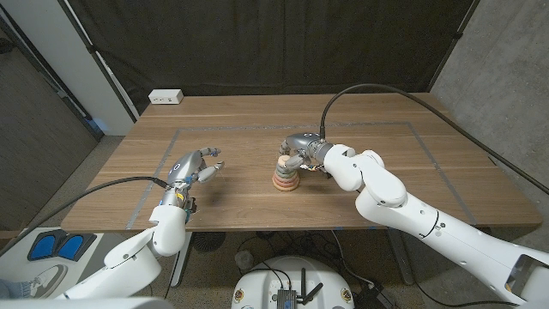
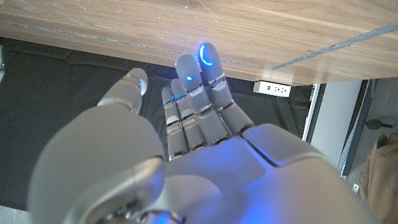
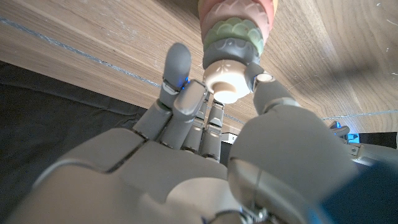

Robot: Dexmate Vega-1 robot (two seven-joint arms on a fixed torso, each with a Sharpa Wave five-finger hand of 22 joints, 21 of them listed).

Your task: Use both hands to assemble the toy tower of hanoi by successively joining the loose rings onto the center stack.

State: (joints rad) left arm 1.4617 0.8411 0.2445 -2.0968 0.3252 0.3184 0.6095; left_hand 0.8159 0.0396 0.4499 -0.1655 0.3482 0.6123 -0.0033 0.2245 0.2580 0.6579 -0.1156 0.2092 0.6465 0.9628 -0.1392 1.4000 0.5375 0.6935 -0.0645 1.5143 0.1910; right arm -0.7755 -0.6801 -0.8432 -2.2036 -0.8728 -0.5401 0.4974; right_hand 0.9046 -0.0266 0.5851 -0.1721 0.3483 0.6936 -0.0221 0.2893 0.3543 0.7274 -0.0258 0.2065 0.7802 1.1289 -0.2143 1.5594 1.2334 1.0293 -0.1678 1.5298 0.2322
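The ring stack (image 1: 285, 178) stands at the table's middle, pastel rings piled wide to narrow. In the right wrist view it shows a pink ring (image 3: 239, 12), a green ring (image 3: 235, 32), a grey ring (image 3: 233, 51) and a cream top piece (image 3: 225, 84). My right hand (image 1: 302, 153) reaches over the stack from the right and pinches the cream top piece between thumb (image 3: 266, 87) and fingers (image 3: 186, 93). My left hand (image 1: 196, 167) hovers well to the left of the stack with part-curled fingers (image 2: 199, 93) and holds nothing.
A white power strip (image 1: 165, 97) lies at the table's far left corner. Thin tape lines (image 1: 412, 129) mark a rectangle on the wooden table (image 1: 412, 176). A black curtain hangs behind.
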